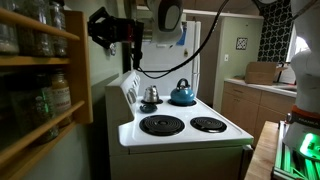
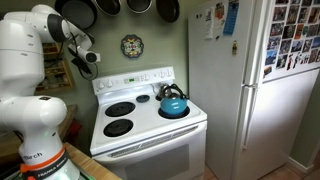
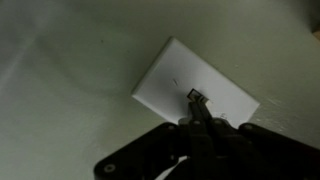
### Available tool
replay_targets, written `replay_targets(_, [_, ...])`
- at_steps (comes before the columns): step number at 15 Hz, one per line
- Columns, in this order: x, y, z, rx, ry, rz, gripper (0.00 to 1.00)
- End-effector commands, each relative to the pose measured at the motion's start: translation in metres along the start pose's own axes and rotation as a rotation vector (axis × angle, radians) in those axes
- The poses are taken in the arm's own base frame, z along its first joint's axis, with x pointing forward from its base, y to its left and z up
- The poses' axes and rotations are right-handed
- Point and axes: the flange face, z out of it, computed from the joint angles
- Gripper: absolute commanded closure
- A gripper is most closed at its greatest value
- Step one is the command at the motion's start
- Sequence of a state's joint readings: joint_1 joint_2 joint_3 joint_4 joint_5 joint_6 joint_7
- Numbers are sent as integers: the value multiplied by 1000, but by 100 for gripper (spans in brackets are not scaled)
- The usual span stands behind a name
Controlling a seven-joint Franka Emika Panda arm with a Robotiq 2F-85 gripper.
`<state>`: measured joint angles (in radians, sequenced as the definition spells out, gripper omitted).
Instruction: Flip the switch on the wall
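Observation:
In the wrist view a white switch plate (image 3: 195, 88) sits tilted on the plain grey-green wall (image 3: 60, 70). My gripper (image 3: 193, 98) is shut, fingers pressed together, and its tips touch the small toggle at the middle of the plate. The dark gripper body fills the bottom of that view. In both exterior views the arm reaches up to the wall beside the stove, with the gripper (image 1: 128, 42) (image 2: 88, 62) held high at the wall. The switch itself is hidden behind the arm in those views.
A white electric stove (image 2: 140, 125) (image 1: 180, 125) stands below the arm with a blue kettle (image 2: 172, 103) (image 1: 182, 95) on a front burner. A white fridge (image 2: 250, 80) stands beside it. Pans (image 2: 110, 6) hang above. A wooden shelf with jars (image 1: 40, 70) is close by.

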<state>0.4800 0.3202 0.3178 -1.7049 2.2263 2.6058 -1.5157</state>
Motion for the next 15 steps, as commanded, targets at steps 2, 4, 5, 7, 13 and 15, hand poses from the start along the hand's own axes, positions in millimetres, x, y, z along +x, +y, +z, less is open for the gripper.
replay_targets(2, [1, -39, -18, -38, -81, 65, 100])
replay_targets(4, [-7, -52, -29, -97, -149, 77, 100])
replay_targets(5, [-10, -56, -38, -138, -177, 77, 100])
replay_targets(7, [-11, -61, -58, -220, -220, 66, 72])
replay_targets(13, [-22, -55, -118, -444, -400, 81, 29])
replay_targets(15, [-20, -53, -134, -530, -445, 93, 13])
